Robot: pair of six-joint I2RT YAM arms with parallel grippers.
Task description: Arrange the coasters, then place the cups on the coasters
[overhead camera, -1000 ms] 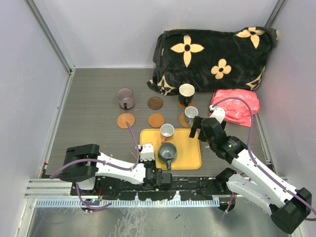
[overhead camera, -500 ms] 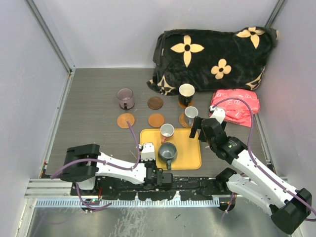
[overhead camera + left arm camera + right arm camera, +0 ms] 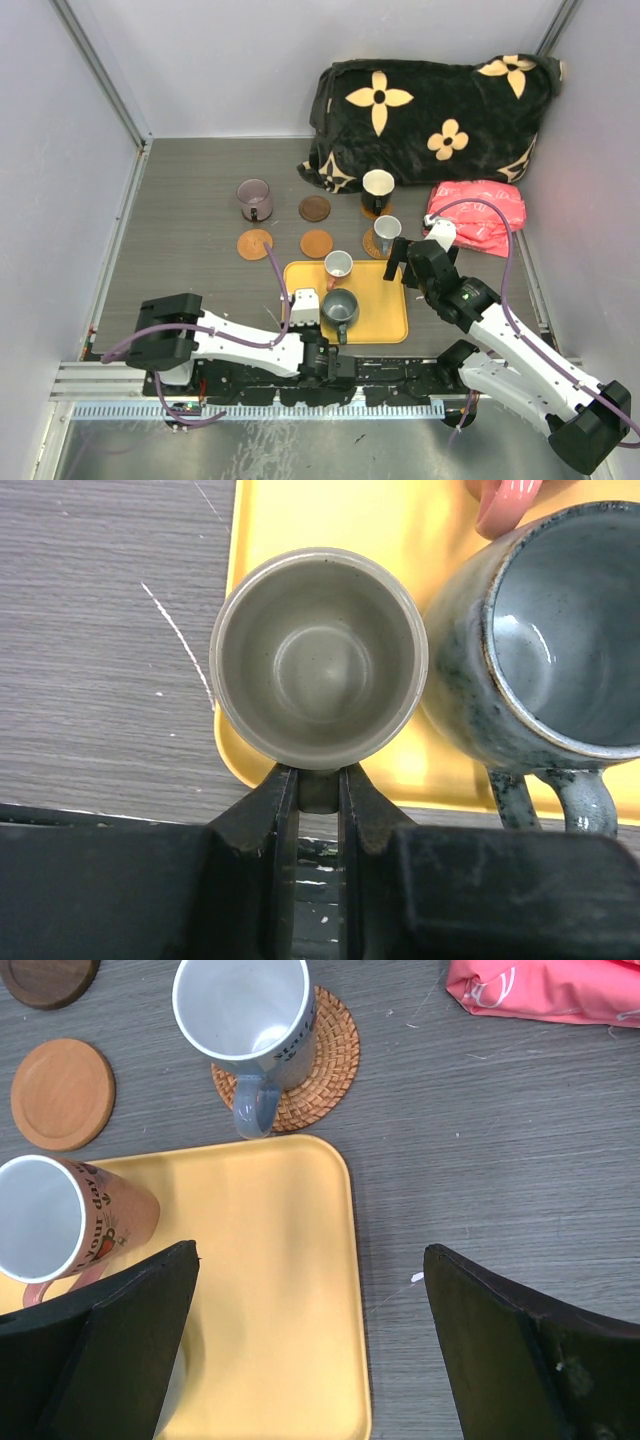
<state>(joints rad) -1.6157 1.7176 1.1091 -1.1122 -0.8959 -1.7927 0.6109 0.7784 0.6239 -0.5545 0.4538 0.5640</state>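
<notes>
Off the yellow tray's (image 3: 420, 540) near left corner rises the small olive cup (image 3: 318, 658). My left gripper (image 3: 318, 772) is shut on its handle. The top view shows the left gripper (image 3: 305, 314) but hides that cup under the wrist. A speckled grey cup (image 3: 340, 308) and a pink cup with white inside (image 3: 338, 266) stand on the tray. A grey cup (image 3: 245, 1015) sits on a wicker coaster (image 3: 325, 1055). A black cup (image 3: 377, 188) and a purple cup (image 3: 254, 198) stand farther back. The bare coasters are a dark brown one (image 3: 315, 208) and two orange-brown ones (image 3: 254, 244) (image 3: 316, 243). My right gripper (image 3: 310, 1251) hangs open over the tray's right edge.
A black blanket with tan flowers (image 3: 430, 110) fills the back right corner. A pink bag (image 3: 480, 215) lies right of the cups. Walls close in the table on the left, back and right.
The left gripper has closed on the olive cup's handle, and its wrist has shifted slightly right. The right arm has not moved.
</notes>
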